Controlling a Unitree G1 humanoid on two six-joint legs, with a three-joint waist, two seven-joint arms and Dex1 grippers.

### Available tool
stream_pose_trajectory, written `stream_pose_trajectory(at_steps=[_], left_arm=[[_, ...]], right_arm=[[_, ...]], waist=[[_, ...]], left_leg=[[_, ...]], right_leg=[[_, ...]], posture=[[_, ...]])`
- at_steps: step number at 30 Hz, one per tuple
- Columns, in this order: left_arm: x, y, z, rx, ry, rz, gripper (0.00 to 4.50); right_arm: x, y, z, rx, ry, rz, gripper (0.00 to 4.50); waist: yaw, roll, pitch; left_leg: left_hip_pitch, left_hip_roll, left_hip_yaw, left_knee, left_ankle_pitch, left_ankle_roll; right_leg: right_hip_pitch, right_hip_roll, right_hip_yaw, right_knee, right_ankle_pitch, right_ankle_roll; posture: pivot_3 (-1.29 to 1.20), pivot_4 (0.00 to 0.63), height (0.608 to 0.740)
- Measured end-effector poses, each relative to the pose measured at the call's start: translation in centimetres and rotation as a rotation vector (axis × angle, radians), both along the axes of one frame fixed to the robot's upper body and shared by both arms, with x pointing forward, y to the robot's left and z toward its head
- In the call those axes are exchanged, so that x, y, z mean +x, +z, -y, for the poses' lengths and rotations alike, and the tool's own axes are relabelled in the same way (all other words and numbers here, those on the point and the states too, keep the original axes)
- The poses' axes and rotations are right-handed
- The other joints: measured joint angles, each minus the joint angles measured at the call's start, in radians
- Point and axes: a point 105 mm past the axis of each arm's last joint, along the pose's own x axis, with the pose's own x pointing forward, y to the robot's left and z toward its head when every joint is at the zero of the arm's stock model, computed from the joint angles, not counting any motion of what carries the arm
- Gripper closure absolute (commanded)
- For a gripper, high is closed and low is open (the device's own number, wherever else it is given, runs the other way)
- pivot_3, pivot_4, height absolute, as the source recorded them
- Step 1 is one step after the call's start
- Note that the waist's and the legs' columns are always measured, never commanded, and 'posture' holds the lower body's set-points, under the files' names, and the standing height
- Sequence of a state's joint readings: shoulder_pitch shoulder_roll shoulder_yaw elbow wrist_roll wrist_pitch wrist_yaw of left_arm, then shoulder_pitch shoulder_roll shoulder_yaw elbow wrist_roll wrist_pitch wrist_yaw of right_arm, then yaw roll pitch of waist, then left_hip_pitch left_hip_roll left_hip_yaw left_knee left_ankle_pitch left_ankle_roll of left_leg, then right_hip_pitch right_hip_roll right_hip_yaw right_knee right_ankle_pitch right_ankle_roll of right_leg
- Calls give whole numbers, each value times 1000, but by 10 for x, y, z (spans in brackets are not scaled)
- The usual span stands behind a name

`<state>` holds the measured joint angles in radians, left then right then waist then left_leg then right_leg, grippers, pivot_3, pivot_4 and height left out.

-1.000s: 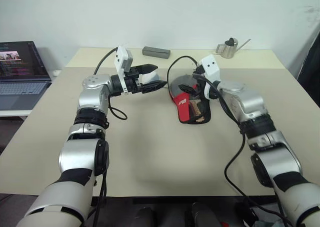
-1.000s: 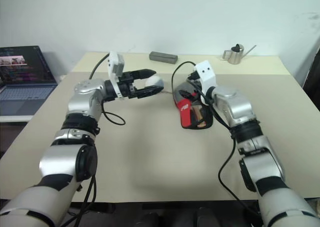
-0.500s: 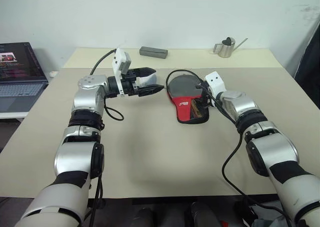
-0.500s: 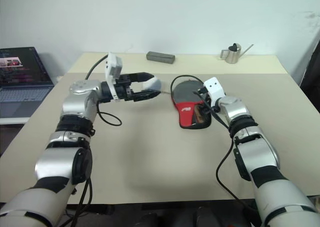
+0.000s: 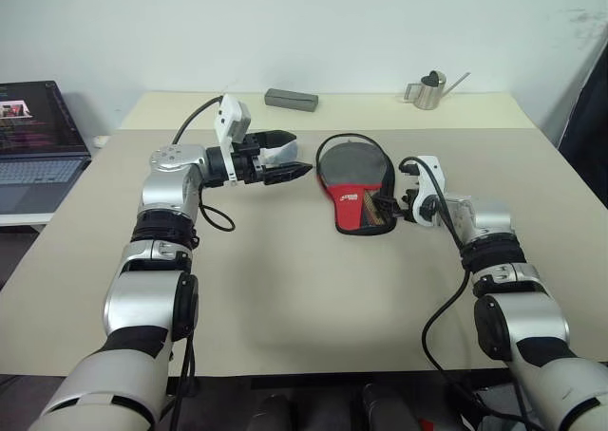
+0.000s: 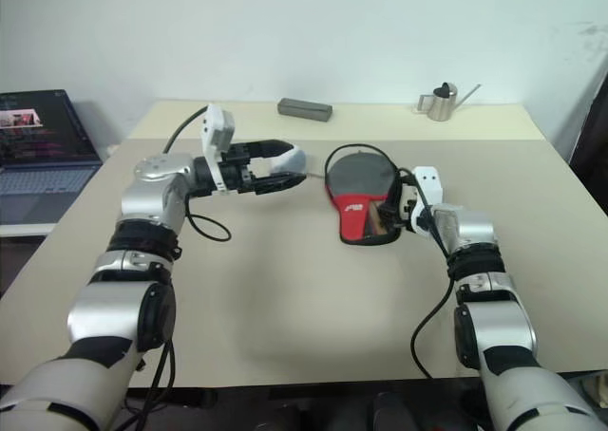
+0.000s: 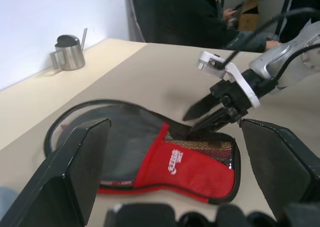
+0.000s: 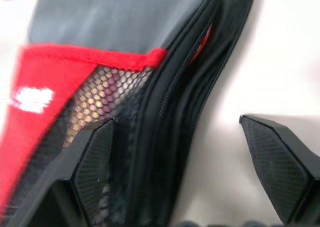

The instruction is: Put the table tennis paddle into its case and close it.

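The case [image 5: 356,186] lies flat near the middle of the table [image 5: 285,289], round end pointing away from the robot, its red mesh pocket toward the near end. The paddle itself I can't pick out for certain; something light and wooden seems to show through the mesh, so I'd guess it is already tucked inside. The right gripper [image 5: 392,206] is low at the case's right edge, beside the pocket, fingers spread wide with one over the zipper rim and the other over bare table, gripping nothing. The left gripper [image 5: 285,162] hangs above the table off to the case's left, well apart from it, also wide open and empty.

To my eye the job is at the closing stage. Next the right fingers need to find the zipper pull along that rim and pinch it, while the left likely has to come down and pin the case so it doesn't slide
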<state>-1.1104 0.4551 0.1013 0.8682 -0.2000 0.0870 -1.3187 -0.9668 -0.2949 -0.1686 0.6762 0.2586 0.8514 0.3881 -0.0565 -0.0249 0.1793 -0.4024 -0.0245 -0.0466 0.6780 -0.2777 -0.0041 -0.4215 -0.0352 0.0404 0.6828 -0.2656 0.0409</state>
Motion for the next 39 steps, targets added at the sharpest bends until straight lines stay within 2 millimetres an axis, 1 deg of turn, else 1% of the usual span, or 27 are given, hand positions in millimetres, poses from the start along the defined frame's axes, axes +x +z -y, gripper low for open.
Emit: stream_pose_trajectory(at_steps=[3, 6, 12, 19, 22, 24, 26, 29, 32, 33, 35, 39], left_arm=[[0, 0, 0, 1, -1, 2, 0], [0, 0, 0, 1, -1, 5, 0], [0, 0, 0, 2, 0, 6, 0], [0, 1, -2, 4, 2, 7, 0], [0, 1, -3, 5, 5, 8, 0], [0, 1, -4, 7, 7, 8, 0], [0, 1, -4, 8, 6, 7, 0], [-1, -3, -8, 16, 10, 0, 0], [-5, -8, -16, 41, 12, -10, 0], [-6, -10, -18, 54, 12, -14, 0], [-12, -17, -24, 88, 3, -23, 0], [-22, -41, -41, 162, 1, -72, 0]], right_arm=[[-5, 1, 0, 101, -34, -39, 178], [-8, 0, 2, 146, -53, -53, 178], [-9, 0, 0, 155, -61, -57, 178], [-5, -1, -10, 146, -63, -33, 178], [-3, -2, -16, 145, -55, -32, 802], [-3, -3, -24, 143, -38, -37, 1451], [-3, -2, -29, 139, -25, -35, 2195], [-2, -1, -30, 134, -24, -31, 3126], [-2, -1, -30, 130, -29, -37, 4196], [-2, -1, -30, 130, -30, -37, 4488], [-3, 0, -29, 128, -32, -37, 4488], [-4, 1, -28, 121, -40, -49, 4488]], waist=[[-1, 0, 0], [0, 0, 0], [-1, 0, 0], [-8, 0, 0], [-12, 0, 0], [-16, 0, 0], [-17, 0, 0], [-19, 0, 0], [-23, 0, 0], [-24, 0, 0], [-25, 0, 0], [-24, 0, 0]], left_leg=[[0, 0, 0, 0, 0, 0], [0, 0, 0, 0, 0, 0], [0, 0, 0, 0, 0, 0], [1, 0, 1, 0, 0, 0], [1, 0, 2, 0, 0, 0], [1, 0, 1, 0, 0, 0], [1, 0, 1, 0, 0, 0], [1, 0, 1, 0, 0, 0], [1, 0, 1, 0, 0, 0], [1, 0, 1, 0, 0, 0], [1, 0, 1, -1, 0, 0], [1, 0, 0, -1, 0, 0]], right_leg=[[0, 0, 0, 0, 0, 0], [0, 0, 0, 0, 0, 0], [0, 0, 0, 0, 0, 0], [0, 0, 1, 1, 0, 0], [0, 0, 1, 2, 0, 0], [0, 0, 1, 3, 0, 0], [0, 0, 1, 3, 0, 0], [0, 0, 1, 3, 0, 0], [-1, 0, 1, 3, 0, 0], [-1, 0, 1, 3, 0, 0], [0, 0, 1, 3, 0, 0], [0, 0, 1, 2, 0, 0]], posture=[[0, 150, 740], [0, 150, 740], [0, 150, 740], [0, 150, 740], [0, 150, 740], [0, 150, 740], [0, 150, 740], [0, 150, 740], [0, 150, 740], [0, 150, 740], [0, 150, 740], [0, 150, 740]])
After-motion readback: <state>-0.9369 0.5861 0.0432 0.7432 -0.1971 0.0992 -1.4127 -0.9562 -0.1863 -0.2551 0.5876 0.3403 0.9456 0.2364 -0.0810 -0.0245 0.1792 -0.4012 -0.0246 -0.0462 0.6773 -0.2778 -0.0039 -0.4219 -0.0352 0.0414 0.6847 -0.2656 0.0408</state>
